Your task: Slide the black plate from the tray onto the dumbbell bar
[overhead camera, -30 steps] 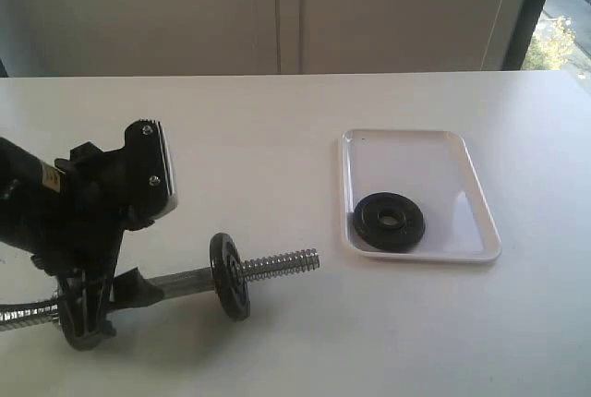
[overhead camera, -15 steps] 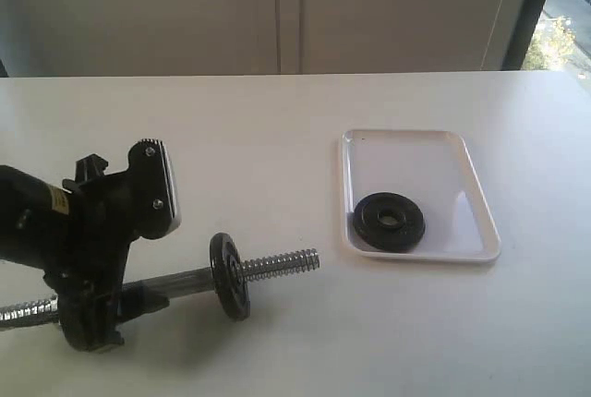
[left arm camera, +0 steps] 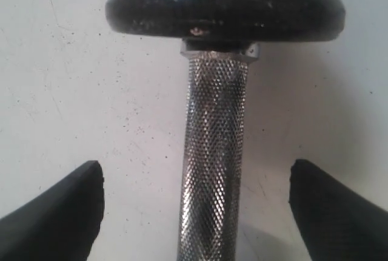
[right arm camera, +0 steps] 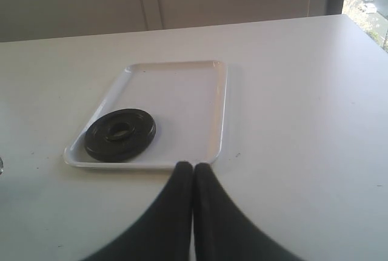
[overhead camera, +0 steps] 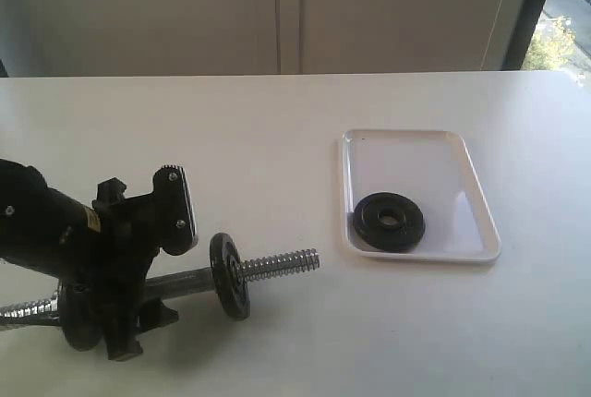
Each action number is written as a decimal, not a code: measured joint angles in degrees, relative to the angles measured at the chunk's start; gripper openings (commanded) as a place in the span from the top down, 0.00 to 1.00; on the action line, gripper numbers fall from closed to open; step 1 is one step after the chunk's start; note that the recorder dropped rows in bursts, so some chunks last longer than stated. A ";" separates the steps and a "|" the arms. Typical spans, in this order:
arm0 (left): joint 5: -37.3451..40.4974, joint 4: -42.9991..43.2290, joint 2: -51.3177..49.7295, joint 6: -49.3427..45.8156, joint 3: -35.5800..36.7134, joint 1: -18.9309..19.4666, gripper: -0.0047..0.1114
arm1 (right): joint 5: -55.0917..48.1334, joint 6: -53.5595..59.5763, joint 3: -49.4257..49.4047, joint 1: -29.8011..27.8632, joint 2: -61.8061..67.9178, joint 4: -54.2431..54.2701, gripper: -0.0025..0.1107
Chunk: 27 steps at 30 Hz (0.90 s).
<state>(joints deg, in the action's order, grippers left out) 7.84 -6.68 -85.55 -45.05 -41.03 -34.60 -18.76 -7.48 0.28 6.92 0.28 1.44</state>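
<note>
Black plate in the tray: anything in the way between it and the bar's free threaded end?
Nothing visible blocks it. The black plate lies flat in the tray, so only the tray's low rim needs clearing; beyond it, bare table runs to the free threaded end of the dumbbell bar.

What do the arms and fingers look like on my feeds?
The left arm is bulky black, with a pale grey plate fixed by two screws and a small yellow label. Its fingers are black, tapered, smooth. The right fingers are black, smooth and tapered.
</note>
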 measured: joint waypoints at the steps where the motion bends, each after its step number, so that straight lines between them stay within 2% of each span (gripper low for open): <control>1: -0.37 -0.16 -0.42 0.00 0.00 0.00 0.23 | 0.00 0.00 0.00 0.00 0.00 0.00 0.98; 27: -4.11 -1.15 -4.78 0.00 0.00 0.00 0.23 | 0.00 0.00 0.00 0.00 0.00 0.00 0.98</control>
<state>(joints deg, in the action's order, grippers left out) 3.73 -7.83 -90.33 -45.05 -41.03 -34.60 -18.76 -7.48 0.28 6.92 0.28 1.44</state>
